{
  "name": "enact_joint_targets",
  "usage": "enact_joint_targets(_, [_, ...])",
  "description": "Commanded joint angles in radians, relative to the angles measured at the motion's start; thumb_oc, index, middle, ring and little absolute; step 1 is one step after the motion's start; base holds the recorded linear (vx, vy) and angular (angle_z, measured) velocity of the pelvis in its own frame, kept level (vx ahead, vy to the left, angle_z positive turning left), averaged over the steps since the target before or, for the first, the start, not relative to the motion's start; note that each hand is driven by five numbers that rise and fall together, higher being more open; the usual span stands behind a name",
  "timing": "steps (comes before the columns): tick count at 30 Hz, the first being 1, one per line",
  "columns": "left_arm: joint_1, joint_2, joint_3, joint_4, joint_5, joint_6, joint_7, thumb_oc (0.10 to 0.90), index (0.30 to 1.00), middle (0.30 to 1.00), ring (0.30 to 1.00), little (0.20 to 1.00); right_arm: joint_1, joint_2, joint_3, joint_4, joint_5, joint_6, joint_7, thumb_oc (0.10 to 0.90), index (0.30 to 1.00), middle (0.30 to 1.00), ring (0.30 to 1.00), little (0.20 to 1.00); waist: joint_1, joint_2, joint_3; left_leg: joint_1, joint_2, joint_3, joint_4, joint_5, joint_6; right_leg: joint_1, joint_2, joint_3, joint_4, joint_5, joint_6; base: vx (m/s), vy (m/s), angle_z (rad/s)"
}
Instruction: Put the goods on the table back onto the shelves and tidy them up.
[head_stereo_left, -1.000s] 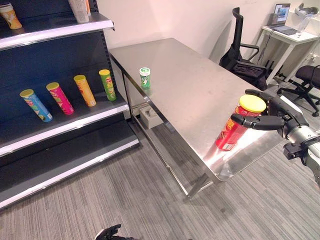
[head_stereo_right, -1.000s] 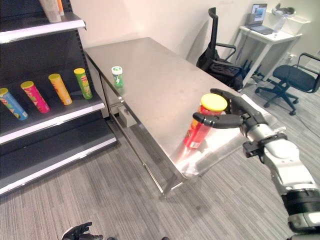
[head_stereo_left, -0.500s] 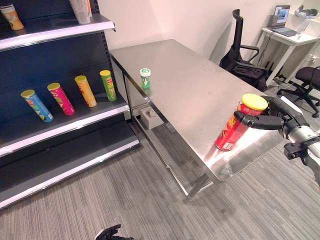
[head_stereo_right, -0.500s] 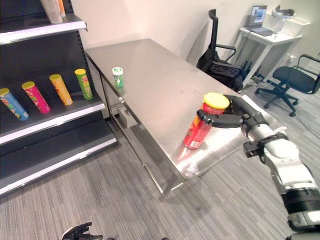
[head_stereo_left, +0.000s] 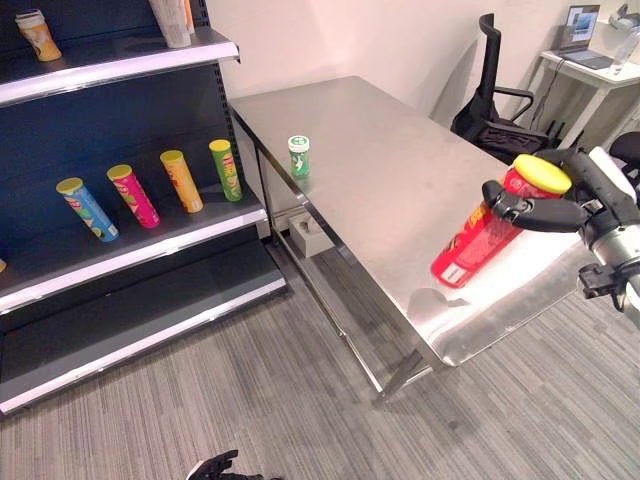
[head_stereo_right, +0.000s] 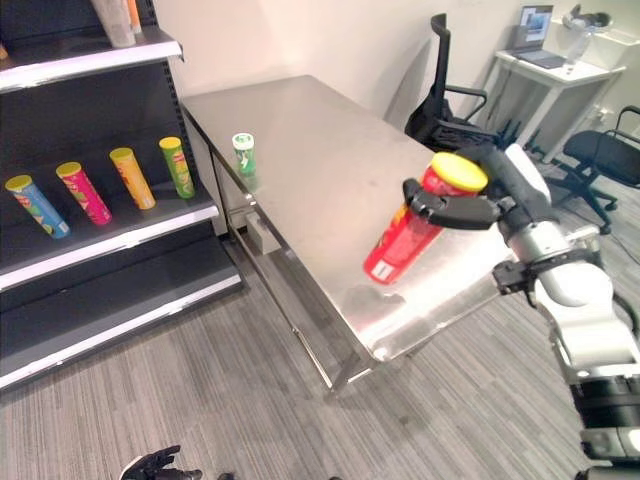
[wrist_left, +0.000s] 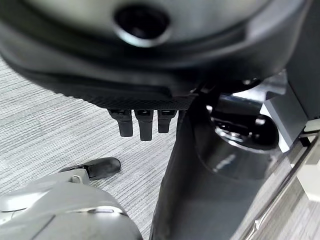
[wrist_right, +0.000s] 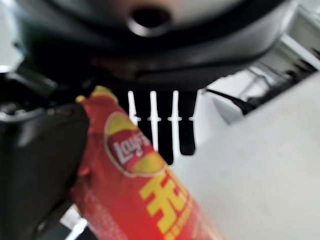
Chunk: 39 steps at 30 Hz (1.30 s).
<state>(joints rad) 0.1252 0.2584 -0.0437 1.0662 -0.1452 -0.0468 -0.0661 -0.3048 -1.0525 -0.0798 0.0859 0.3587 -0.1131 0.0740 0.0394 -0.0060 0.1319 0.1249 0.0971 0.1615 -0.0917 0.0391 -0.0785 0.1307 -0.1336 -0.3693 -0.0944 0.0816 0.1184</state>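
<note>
Right hand (head_stereo_right: 495, 195) clamped round top of red can (head_stereo_right: 415, 230), tilted and clear of table (head_stereo_right: 310, 150) for carrying to shelf (head_stereo_right: 120, 235) with other cans, green can (head_stereo_right: 243, 154) waiting on table, left hand (head_stereo_right: 150, 466) low, loosely curled, empty

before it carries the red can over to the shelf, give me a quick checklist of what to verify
1. Grip: right hand has thumb and fingers curled round the top of the red can - ok.
2. Can clear of the table: its bottom looks lifted off the surface, tilted - ok, though the gap is hard to judge.
3. Can upright: it leans, yellow lid toward the hand - not ok.
4. Landing spot: the middle shelf has bare board beside the four cans standing there - ok.
5. Left hand hangs low by the floor, out of the path - ok.
6. Goods left over: small green can stands on the table - not ok.
</note>
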Motion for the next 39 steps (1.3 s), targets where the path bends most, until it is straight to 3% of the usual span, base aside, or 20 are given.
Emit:
enact_joint_targets(1, [0.012, 0.074, -0.035, 0.012, 0.018, -0.021, 0.009, 0.8, 0.9, 0.9, 0.9, 0.9, -0.113, -0.046, -0.103, -0.092, -0.016, -0.132, -0.111, 0.4, 0.3, 0.3, 0.3, 0.3, 0.044, -0.063, -0.051, -0.034, 0.077, 0.006, 0.03, -0.005, -0.064, 0.036, -0.007, 0.025, 0.007, -0.106, 0.039, -0.02, -0.126, 0.15])
enact_joint_targets(5, [0.015, 0.082, -0.019, -0.011, -0.011, -0.021, 0.015, 0.8, 0.9, 0.9, 0.9, 0.9, -0.122, -0.05, -0.12, -0.127, -0.021, -0.144, -0.13, 0.4, 0.3, 0.3, 0.3, 0.3, 0.059, -0.062, -0.021, -0.087, 0.099, -0.03, 0.106, -0.008, -0.075, 0.032, 0.012, 0.021, 0.007, -0.123, 0.021, -0.07, -0.11, 0.13])
enact_joint_targets(9, [0.007, 0.085, -0.021, -0.041, -0.039, -0.02, 0.022, 0.8, 0.9, 0.9, 0.9, 0.9, -0.139, -0.067, -0.141, -0.149, -0.017, -0.156, -0.154, 0.4, 0.3, 0.3, 0.3, 0.3, 0.069, -0.066, 0.033, -0.224, 0.103, -0.067, 0.249, -0.007, -0.095, 0.038, 0.017, -0.035, 0.007, -0.14, 0.005, -0.13, -0.056, 0.46])
enact_joint_targets(10, [0.01, 0.083, -0.018, -0.041, -0.038, -0.02, 0.022, 0.8, 0.9, 0.9, 0.9, 0.9, -0.137, -0.065, -0.144, -0.149, -0.021, -0.157, -0.16, 0.4, 0.3, 0.3, 0.3, 0.3, 0.07, -0.064, 0.038, -0.224, 0.122, -0.063, 0.244, 0.001, -0.102, 0.043, 0.019, -0.049, 0.007, -0.142, 0.006, 0.03, 0.196, 0.9])
enact_joint_targets(11, [0.017, 0.083, -0.005, -0.033, -0.047, -0.025, 0.029, 0.8, 0.9, 0.9, 0.9, 0.9, -0.135, -0.054, -0.135, -0.141, -0.029, -0.155, -0.165, 0.4, 0.3, 0.3, 0.3, 0.3, 0.072, -0.067, 0.036, -0.207, 0.198, -0.061, 0.195, 0.046, -0.119, 0.048, 0.002, -0.077, 0.007, -0.131, 0.021, 0.04, 0.188, 0.77])
enact_joint_targets(12, [0.017, 0.083, -0.005, -0.033, -0.048, -0.025, 0.029, 0.8, 0.9, 0.9, 0.9, 0.9, -0.137, -0.054, -0.133, -0.14, -0.029, -0.155, -0.166, 0.4, 0.3, 0.3, 0.3, 0.3, 0.071, -0.066, 0.037, -0.204, 0.199, -0.062, 0.189, 0.049, -0.12, 0.049, 0.003, -0.078, 0.007, -0.131, 0.02, 0.04, 0.269, 0.56])
enact_joint_targets(14, [0.012, 0.084, 0.016, -0.019, -0.067, -0.028, 0.046, 0.8, 0.9, 0.9, 0.9, 0.9, -0.124, -0.057, -0.122, -0.14, -0.051, -0.147, -0.167, 0.4, 0.3, 0.3, 0.3, 0.3, 0.062, -0.065, 0.039, -0.177, 0.274, -0.028, 0.107, 0.11, -0.131, 0.044, -0.022, -0.099, 0.007, -0.125, 0.039, 0.01, 0.25, 0.24])
enact_joint_targets(17, [0.009, 0.09, 0.026, -0.004, -0.048, -0.027, 0.054, 0.8, 0.9, 0.9, 0.9, 0.9, -0.076, -0.082, -0.151, -0.157, -0.076, -0.134, -0.158, 0.4, 0.3, 0.3, 0.3, 0.3, 0.045, -0.038, 0.014, -0.164, 0.331, 0.047, 0.016, 0.164, -0.15, 0.036, -0.06, -0.131, 0.007, -0.116, 0.072, 0.07, 0.424, 0.24])
enact_joint_targets(18, [0.02, 0.089, 0.025, 0.01, -0.019, -0.025, 0.052, 0.8, 0.9, 0.9, 0.9, 0.9, -0.048, -0.085, -0.173, -0.159, -0.097, -0.126, -0.158, 0.4, 0.3, 0.3, 0.3, 0.3, 0.045, -0.016, -0.01, -0.168, 0.317, 0.067, 0.007, 0.147, -0.159, 0.047, -0.095, -0.151, 0.007, -0.098, 0.093, 0.08, 0.433, 0.4])
enact_joint_targets(19, [0.02, 0.09, 0.023, 0.01, -0.019, -0.026, 0.052, 0.8, 0.9, 0.9, 0.9, 0.9, -0.043, -0.084, -0.177, -0.162, -0.098, -0.125, -0.158, 0.4, 0.3, 0.3, 0.3, 0.3, 0.045, -0.017, -0.011, -0.169, 0.314, 0.066, 0.007, 0.146, -0.158, 0.047, -0.097, -0.153, 0.007, -0.098, 0.094, 0.21, 0.607, 0.42])
enact_joint_targets(21, [-0.006, 0.104, 0.023, 0.031, 0.001, -0.016, 0.051, 0.8, 0.9, 0.9, 0.9, 0.9, 0.004, -0.078, -0.204, -0.172, -0.155, -0.098, -0.163, 0.4, 0.3, 0.3, 0.3, 0.3, 0.049, -0.027, -0.023, -0.185, 0.244, 0.083, 0.024, 0.114, -0.148, 0.061, -0.204, -0.182, 0.023, -0.034, 0.123, 0.16, 0.453, 0.44])
enact_joint_targets(22, [-0.006, 0.106, 0.022, 0.031, 0.001, -0.016, 0.051, 0.8, 0.9, 0.9, 0.9, 0.9, 0.009, -0.076, -0.209, -0.174, -0.155, -0.097, -0.163, 0.4, 0.3, 0.3, 0.3, 0.3, 0.049, -0.032, -0.023, -0.185, 0.239, 0.083, 0.024, 0.113, -0.146, 0.061, -0.21, -0.183, 0.023, -0.033, 0.125, 0.11, 0.311, 0.62])
enact_joint_targets(25, [0.002, 0.139, 0.014, 0.026, 0.036, -0.02, 0.053, 0.8, 0.9, 0.9, 0.9, 0.9, -0.05, -0.059, -0.156, -0.2, -0.169, -0.1, -0.165, 0.4, 0.3, 0.3, 0.3, 0.3, 0.063, -0.052, -0.017, -0.173, 0.155, 0.109, 0.024, 0.044, -0.09, 0.002, -0.332, -0.178, 0.139, 0.068, 0.142, 0.15, 0.373, 0.65])
enact_joint_targets(27, [-0.007, 0.163, 0.023, 0.016, 0.034, -0.015, 0.061, 0.8, 0.9, 0.9, 0.9, 0.9, -0.094, -0.056, -0.112, -0.204, -0.171, -0.091, -0.172, 0.4, 0.3, 0.3, 0.3, 0.3, 0.058, -0.057, -0.005, -0.164, 0.11, 0.127, 0.014, 0.024, -0.057, -0.053, -0.345, -0.145, 0.219, 0.068, 0.131, 0.06, 0.395, -0.17])
enact_joint_targets(28, [-0.012, 0.171, 0.034, 0.006, 0.029, -0.014, 0.064, 0.8, 0.9, 0.9, 0.9, 0.9, -0.096, -0.059, -0.108, -0.207, -0.181, -0.089, -0.171, 0.4, 0.3, 0.3, 0.3, 0.3, 0.05, -0.06, 0.001, -0.159, 0.091, 0.127, 0.011, 0.015, -0.045, -0.082, -0.322, -0.101, 0.251, 0.042, 0.124, 0.05, 0.376, -0.07])
enact_joint_targets(29, [-0.027, 0.174, 0.05, -0.008, 0.004, -0.014, 0.065, 0.8, 0.9, 0.9, 0.9, 0.9, -0.079, -0.079, -0.115, -0.209, -0.199, -0.082, -0.164, 0.4, 0.3, 0.3, 0.3, 0.3, 0.033, -0.06, 0.011, -0.154, 0.065, 0.131, 0.005, 0.022, -0.025, -0.118, -0.244, -0.061, 0.247, -0.004, 0.089, 0.06, 0.303, 0.12])
enact_joint_targets(31, [-0.037, 0.169, 0.049, -0.029, -0.022, -0.013, 0.059, 0.8, 0.9, 0.9, 0.9, 0.9, -0.063, -0.084, -0.131, -0.21, -0.19, -0.081, -0.166, 0.4, 0.3, 0.3, 0.3, 0.3, 0.015, -0.061, 0.025, -0.14, 0.043, 0.114, 0.004, 0.019, -0.016, -0.147, -0.13, -0.011, 0.218, -0.071, 0.059, 0.08, 0.175, 0.46])
enact_joint_targets(34, [-0.06, 0.158, 0.035, -0.06, -0.037, -0.016, 0.045, 0.8, 0.9, 0.9, 0.9, 0.9, -0.031, -0.088, -0.155, -0.218, -0.195, -0.088, -0.169, 0.4, 0.3, 0.3, 0.3, 0.3, -0.011, -0.073, 0.05, -0.116, 0.001, 0.08, 0.004, 0.002, -0.004, -0.209, 0.007, 0.082, 0.188, -0.103, 0.035, 0.09, 0.094, 0.24])
enact_joint_targets(36, [-0.078, 0.147, 0.02, -0.072, -0.042, -0.017, 0.043, 0.8, 0.9, 0.9, 0.9, 0.9, -0.017, -0.095, -0.168, -0.214, -0.199, -0.091, -0.174, 0.4, 0.3, 0.3, 0.3, 0.3, -0.018, -0.087, 0.059, -0.116, -0.024, 0.052, 0.004, -0.002, 0.002, -0.23, 0.053, 0.126, 0.149, -0.085, 0.022, 0.07, 0.03, 0.72])
enact_joint_targets(39, [-0.075, 0.129, 0.001, -0.085, -0.028, -0.021, 0.04, 0.8, 0.9, 0.9, 0.9, 0.9, -0.031, -0.095, -0.161, -0.222, -0.188, -0.096, -0.17, 0.4, 0.3, 0.3, 0.3, 0.3, -0.015, -0.103, 0.043, -0.111, -0.055, 0.023, 0.008, -0.013, 0.011, -0.168, 0.075, 0.161, 0.067, -0.073, 0.012, 0.07, -0.035, 0.14])
